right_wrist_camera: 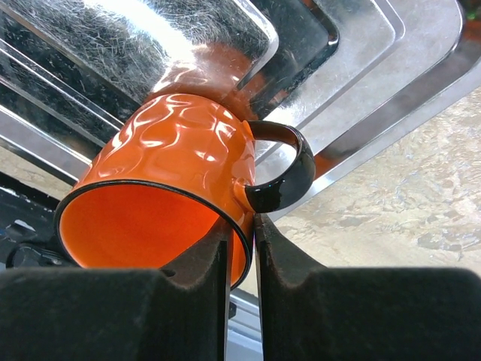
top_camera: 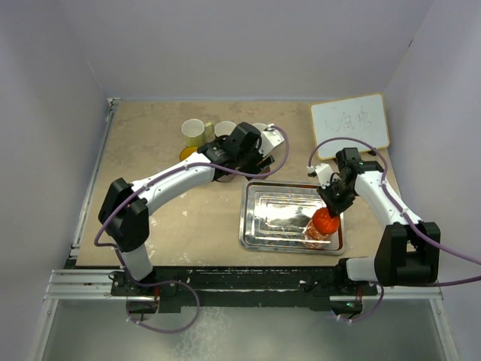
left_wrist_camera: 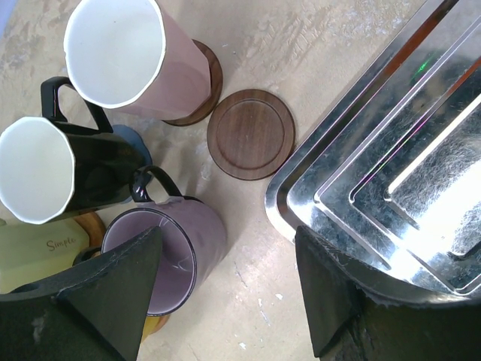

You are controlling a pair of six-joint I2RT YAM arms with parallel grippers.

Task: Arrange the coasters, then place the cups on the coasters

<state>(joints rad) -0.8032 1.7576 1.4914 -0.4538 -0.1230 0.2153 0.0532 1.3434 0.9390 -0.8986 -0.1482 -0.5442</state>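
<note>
**A:** where's the orange-red mug (right_wrist_camera: 180, 165)?

**B:** over the near-right corner of the tray (top_camera: 259, 226), in the right gripper (right_wrist_camera: 240, 248). Its fingers (right_wrist_camera: 301, 293) are almost together, pinching the rim wall just beside the handle (right_wrist_camera: 282, 169). One is inside the mug, one outside.

**A:** condition of the mug?

**B:** glossy, dimpled wall, orange inside too, thin dark line round the rim, black loop handle. It's tipped, mouth toward the wrist cam. Can't tell if the base touches the tray. Red reflection in the steel under it.

**A:** left gripper (left_wrist_camera: 225, 248)?

**B:** fingers (left_wrist_camera: 120, 286) spread wide, nothing between them, touching nothing. It hangs above the cup cluster toward the middle of the table's (top_camera: 150, 173) far edge.

**A:** what's below it?

**B:**
- greyish-purple cup (left_wrist_camera: 176, 241), right under one finger
- black cup (left_wrist_camera: 68, 173), white inside, on the blue coaster (left_wrist_camera: 131, 143)
- pinkish-white cup (left_wrist_camera: 143, 60), on a dark brown coaster (left_wrist_camera: 203, 98)
- cream cup (left_wrist_camera: 37, 252), at the frame edge, mostly cut off
- bare dark brown coaster (left_wrist_camera: 250, 134), flat on the table just beside the pinkish-white cup's coaster, near the tray's far-left corner and not touching it
</note>
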